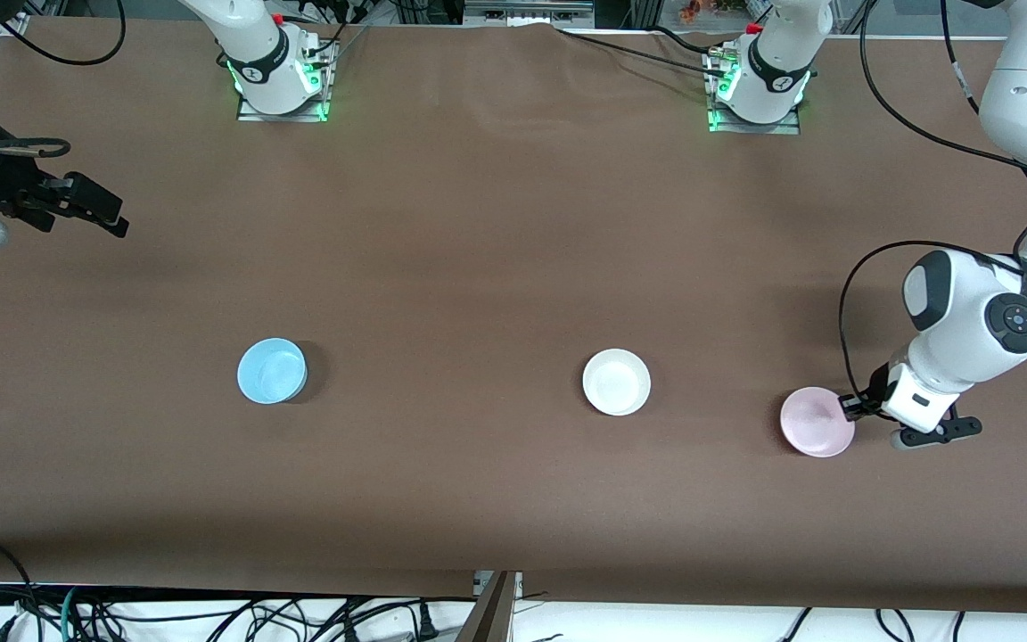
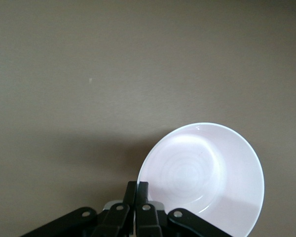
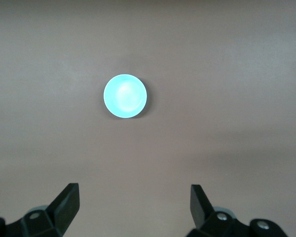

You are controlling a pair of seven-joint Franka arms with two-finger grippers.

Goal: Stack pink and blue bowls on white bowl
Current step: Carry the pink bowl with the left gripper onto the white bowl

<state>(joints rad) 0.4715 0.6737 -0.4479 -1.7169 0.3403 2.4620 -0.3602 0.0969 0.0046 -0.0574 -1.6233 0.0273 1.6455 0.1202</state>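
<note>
Nothing is stacked yet; the white and blue bowls sit apart on the worktop (image 1: 496,223) and the pink bowl is at the left gripper, each empty.

Nearest the front camera: the pink bowl (image 1: 817,422), at the left arm's end of the worktop. The left gripper (image 1: 854,407) is at its rim, on the side away from the white bowl. In the left wrist view the fingers (image 2: 136,193) are pressed close together on the rim of the pink bowl (image 2: 202,177), one inside the lip and one outside, so I read this as a pinch on the rim. The bowl looks tilted in that view; whether it is off the worktop I cannot tell. Judged step: pink bowl gripped, carry to the white bowl not yet done.

Next out: the white bowl (image 1: 616,382), between the other two, well apart from the left fingers and untouched.

Then the blue bowl (image 1: 272,370), toward the right arm's end, sitting alone. The right wrist view shows the blue bowl (image 3: 125,96) well ahead of the right fingers (image 3: 68,200), which are spread wide and hold nothing.

Farthest: the right gripper (image 1: 108,214), up over bare worktop at the edge, waiting.

Left to do, as judged: both placements.

Count: one pink bowl, one blue bowl, one white bowl; two grippers.
</note>
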